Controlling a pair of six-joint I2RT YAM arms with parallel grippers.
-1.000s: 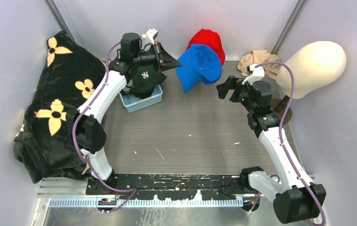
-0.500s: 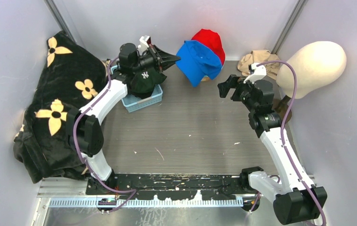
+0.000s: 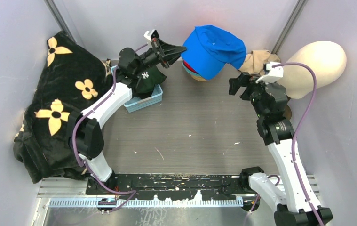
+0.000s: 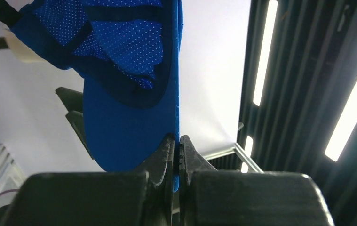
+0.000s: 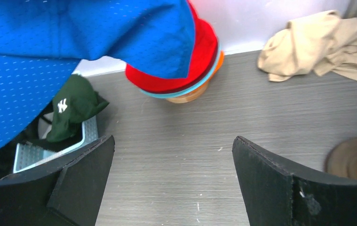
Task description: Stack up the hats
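Observation:
High at the back, a blue baseball cap (image 3: 216, 49) hangs tilted in the air, held by its brim (image 4: 120, 117). My left gripper (image 3: 181, 48) (image 4: 177, 139) is shut on that brim's edge. Under the cap sits a stack of hats: a red one (image 5: 200, 52) on top, with a teal rim (image 5: 178, 94) and an orange rim (image 5: 218, 61) showing below. In the top view the cap hides most of the stack (image 3: 190, 71). A dark green "NY" cap (image 3: 146, 77) (image 5: 73, 106) lies in a light blue basket (image 3: 143, 102). My right gripper (image 3: 236, 84) (image 5: 174, 141) stands open and empty, right of the stack.
A beige rag (image 3: 261, 59) (image 5: 317, 42) lies at the back right. Beside it a cream head form (image 3: 317, 66) stands on a round base (image 5: 355, 157). A black cloth with gold flowers (image 3: 59, 94) fills the left side.
My left gripper has lifted the blue cap up and toward the back, from beside the red hat to over the stack. The right arm has drawn back to the right, still open.

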